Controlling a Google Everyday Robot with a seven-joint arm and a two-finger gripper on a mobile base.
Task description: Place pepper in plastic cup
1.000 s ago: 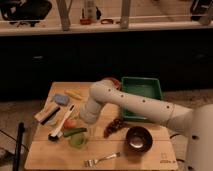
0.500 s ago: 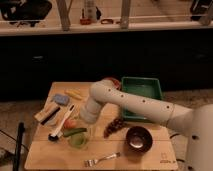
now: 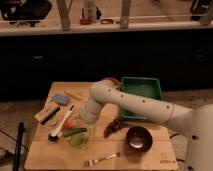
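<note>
The pale-green plastic cup (image 3: 79, 141) stands near the front left of the wooden table (image 3: 55, 155). A long green pepper (image 3: 74, 132) lies at the cup's far rim; whether it rests in the cup or just beside it cannot be told. My white arm reaches in from the right, bends at the elbow (image 3: 100, 91) and points down. The gripper (image 3: 83, 124) sits right above the pepper and cup, mostly hidden by the wrist.
An orange-red vegetable (image 3: 69, 123) lies beside the pepper. A white-handled brush (image 3: 62, 128), a wooden block (image 3: 45, 114), a blue sponge (image 3: 61, 99) and a yellow item (image 3: 74, 93) lie at left. Dark grapes (image 3: 114, 126), a dark brown bowl (image 3: 138, 138), a fork (image 3: 102, 159) and a green tray (image 3: 141, 94) lie at right.
</note>
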